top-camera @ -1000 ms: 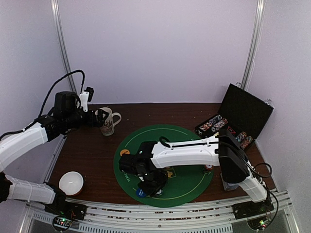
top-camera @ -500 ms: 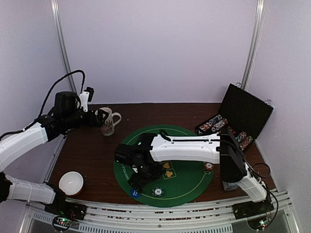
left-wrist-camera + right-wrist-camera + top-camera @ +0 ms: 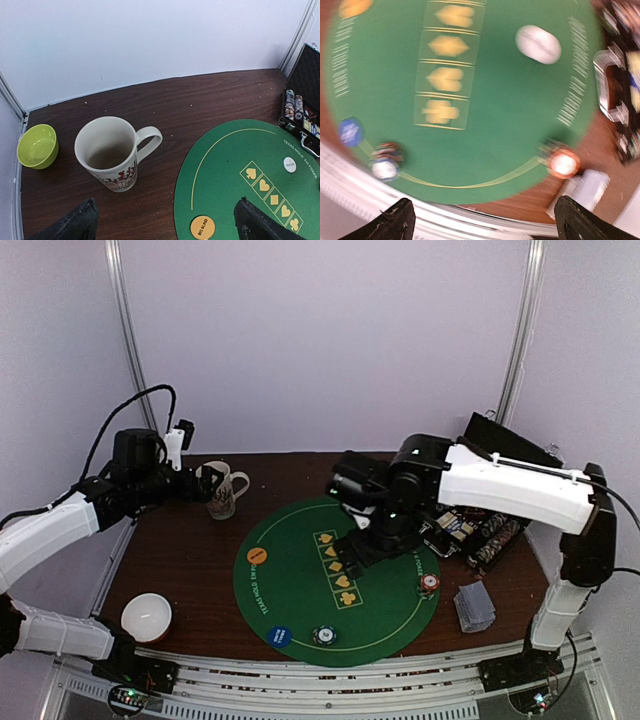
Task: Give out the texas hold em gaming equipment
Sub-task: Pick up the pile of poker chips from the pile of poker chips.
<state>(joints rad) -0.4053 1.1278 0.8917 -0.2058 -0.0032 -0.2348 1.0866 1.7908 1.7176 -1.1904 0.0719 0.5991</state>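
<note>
- Mat [image 3: 300,585], green: orange disc [image 3: 256,556], blue disc [image 3: 281,635], white disc [image 3: 538,44], near-edge chip stack [image 3: 322,635] and right-edge chip stack [image 3: 429,583] are laid upon it.
- Cards [image 3: 474,606]: stacked just off the mat's right edge, undealt.
- Right gripper [image 3: 482,205]: held spread and empty above the mat.
- Left gripper [image 3: 166,205]: spread, empty, left of the mat.
- Step judged: between placements; cards are to be fetched next.

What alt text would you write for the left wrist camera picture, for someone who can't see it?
A patterned white mug stands upright on a dark wooden table, between a small green bowl and a round green card mat holding an orange disc and a white disc. The open claw shows as dark fingertips at the bottom corners.
</note>
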